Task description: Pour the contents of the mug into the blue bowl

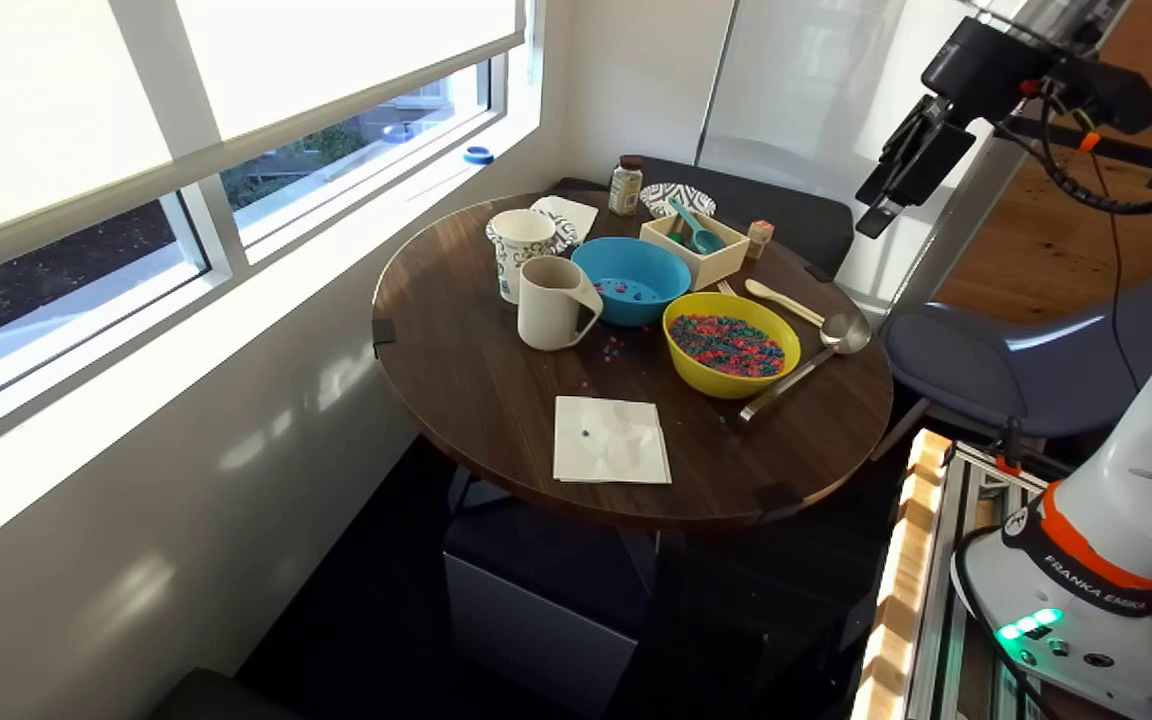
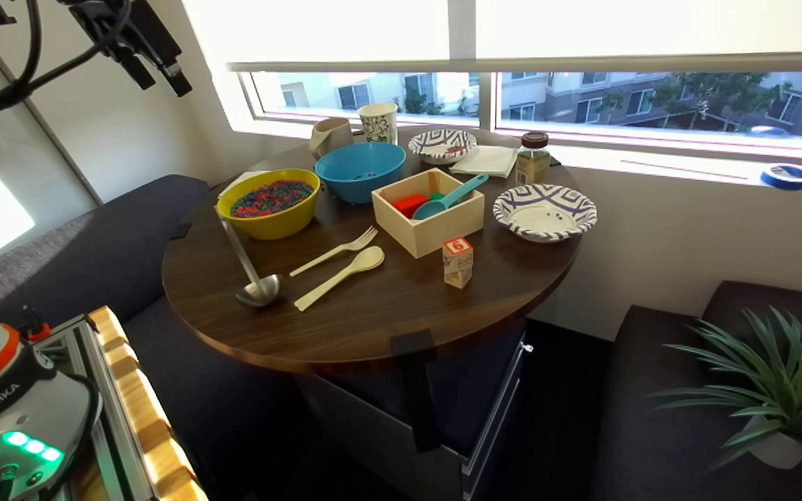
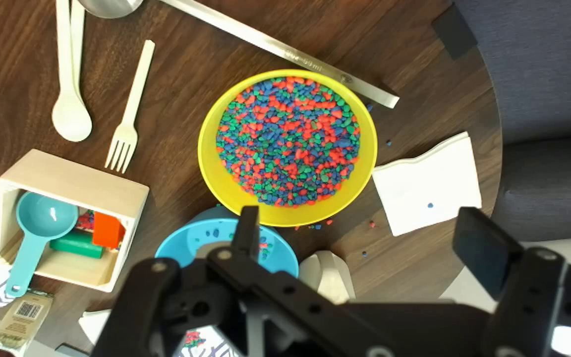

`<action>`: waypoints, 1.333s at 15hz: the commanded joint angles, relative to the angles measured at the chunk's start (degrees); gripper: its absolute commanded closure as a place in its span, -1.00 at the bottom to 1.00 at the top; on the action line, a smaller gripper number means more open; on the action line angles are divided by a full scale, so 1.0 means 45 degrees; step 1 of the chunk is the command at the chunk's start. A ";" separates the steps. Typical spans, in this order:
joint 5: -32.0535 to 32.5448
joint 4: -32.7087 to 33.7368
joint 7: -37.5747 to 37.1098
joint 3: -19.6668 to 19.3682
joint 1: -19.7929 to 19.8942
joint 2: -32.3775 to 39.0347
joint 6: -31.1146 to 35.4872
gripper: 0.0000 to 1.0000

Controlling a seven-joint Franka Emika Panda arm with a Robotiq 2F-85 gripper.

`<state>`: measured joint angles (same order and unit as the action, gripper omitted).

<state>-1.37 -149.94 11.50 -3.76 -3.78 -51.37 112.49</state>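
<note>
A beige mug [image 1: 544, 318] with an angular handle stands upright beside the blue bowl; it also shows in an exterior view [image 2: 331, 137] and partly in the wrist view [image 3: 328, 272]. Its contents cannot be seen. The blue bowl [image 1: 626, 258] holds a few coloured bits; it also shows in an exterior view [image 2: 352, 191] and, partly covered by a finger, in the wrist view [image 3: 285, 258]. My gripper [image 1: 873, 207] is open and empty, high above the table and apart from everything. It also shows in an exterior view [image 2: 163, 81] and the wrist view [image 3: 358, 223].
A yellow bowl [image 1: 711, 384] of coloured bits touches or nearly touches the blue bowl. A ladle [image 1: 801, 372], paper cup [image 1: 511, 262], wooden box [image 2: 415, 236] with a teal scoop, stacked blocks [image 2: 458, 263], seasoning jar [image 2: 532, 163], patterned bowls, napkins [image 1: 608, 440] and cutlery surround them.
</note>
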 commanded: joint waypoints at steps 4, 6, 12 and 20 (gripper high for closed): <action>-0.0183 0.0580 -0.0127 0.0327 -0.0397 0.1973 0.2223 -1.00; -0.0339 0.0820 -0.0152 0.0291 -0.0553 0.2901 0.3086 -1.00; -0.0565 0.1790 -0.0367 0.0672 -0.0841 0.6047 0.4929 -1.00; -0.0309 0.2661 -0.1436 0.1409 -0.0659 0.9067 0.7096 -1.00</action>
<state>-3.05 -140.07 6.86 1.24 -7.36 -15.39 141.72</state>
